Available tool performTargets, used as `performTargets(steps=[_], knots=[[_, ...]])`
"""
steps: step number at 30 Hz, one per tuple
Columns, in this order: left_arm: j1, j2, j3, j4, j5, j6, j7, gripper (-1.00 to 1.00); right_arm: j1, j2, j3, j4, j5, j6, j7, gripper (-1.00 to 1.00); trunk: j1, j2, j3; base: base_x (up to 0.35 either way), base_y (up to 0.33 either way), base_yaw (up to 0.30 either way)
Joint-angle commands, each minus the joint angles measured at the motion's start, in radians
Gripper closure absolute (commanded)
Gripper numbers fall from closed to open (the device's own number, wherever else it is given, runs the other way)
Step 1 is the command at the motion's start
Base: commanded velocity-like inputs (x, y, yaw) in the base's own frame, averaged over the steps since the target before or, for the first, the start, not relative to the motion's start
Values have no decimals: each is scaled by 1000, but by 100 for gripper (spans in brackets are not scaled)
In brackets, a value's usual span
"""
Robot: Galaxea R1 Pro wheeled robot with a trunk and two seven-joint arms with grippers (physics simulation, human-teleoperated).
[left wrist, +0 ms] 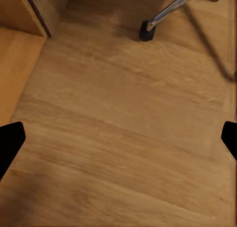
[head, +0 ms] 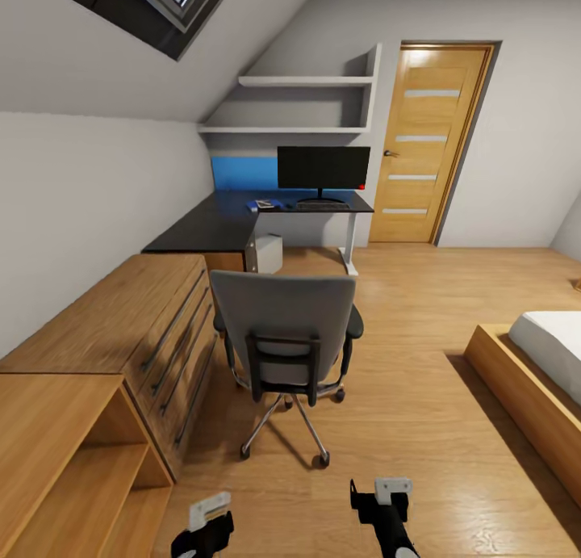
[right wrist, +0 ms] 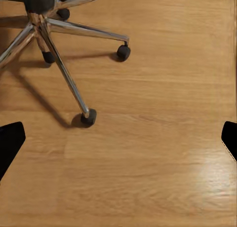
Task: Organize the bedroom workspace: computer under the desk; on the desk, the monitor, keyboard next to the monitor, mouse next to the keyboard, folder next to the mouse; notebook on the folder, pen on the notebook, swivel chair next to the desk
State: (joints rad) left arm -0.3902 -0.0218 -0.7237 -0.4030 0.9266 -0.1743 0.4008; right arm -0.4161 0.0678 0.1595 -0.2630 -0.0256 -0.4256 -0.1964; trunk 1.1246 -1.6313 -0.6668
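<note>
The grey swivel chair [head: 282, 332] stands mid-floor with its back to me, hiding its seat. Its chrome base [right wrist: 59, 44] and a caster [left wrist: 146, 30] show in the wrist views. Beyond it is the black L-shaped desk [head: 218, 223], with the monitor [head: 323, 168] and the keyboard [head: 323, 206] on it. A flat blue thing, perhaps the folder [head: 268, 204], lies left of the keyboard. The computer [head: 266, 253] sits under the desk. I cannot make out the mouse, notebook or pen from here. My left gripper [left wrist: 118, 138] and right gripper [right wrist: 118, 138] hang open over bare floor.
A light wood cabinet [head: 121, 332] with bar handles and an open shelf unit [head: 73, 461] line the left wall. A bed in a wooden frame [head: 532, 372] is at the right. A wooden door [head: 432, 138] stands beyond the desk. Wood floor lies between chair and bed.
</note>
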Motion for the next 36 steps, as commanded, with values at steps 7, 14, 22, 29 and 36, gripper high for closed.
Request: performTargets(steps=[7, 14, 22, 29, 36], knots=[[-163, -14, -8, 0, 11, 97, 8, -100, -147, 0, 9, 5, -162, 109, -8, -100, 27, -50, -23, 0, 0, 0], [-272, -52, -8, 0, 11, 189, 9, -100, -230, 13, 9, 4, -199, 197, -8, -100, 54, -99, -45, 0, 0, 0], [-344, -68, -7, 14, 13, 263, 4, -100, -286, 47, 10, -1, -206, 356, 3, -100, 84, -155, -70, 0, 0, 0], [-350, -64, 14, 135, 21, 252, -6, -100, -292, 49, 6, 1, -230, 388, 54, -100, 111, -204, -92, 0, 0, 0], [-351, -65, 11, 145, 20, 244, -6, -100, -293, 52, 11, 3, -351, 395, 75, -100, 138, -253, -114, 0, 0, 0]])
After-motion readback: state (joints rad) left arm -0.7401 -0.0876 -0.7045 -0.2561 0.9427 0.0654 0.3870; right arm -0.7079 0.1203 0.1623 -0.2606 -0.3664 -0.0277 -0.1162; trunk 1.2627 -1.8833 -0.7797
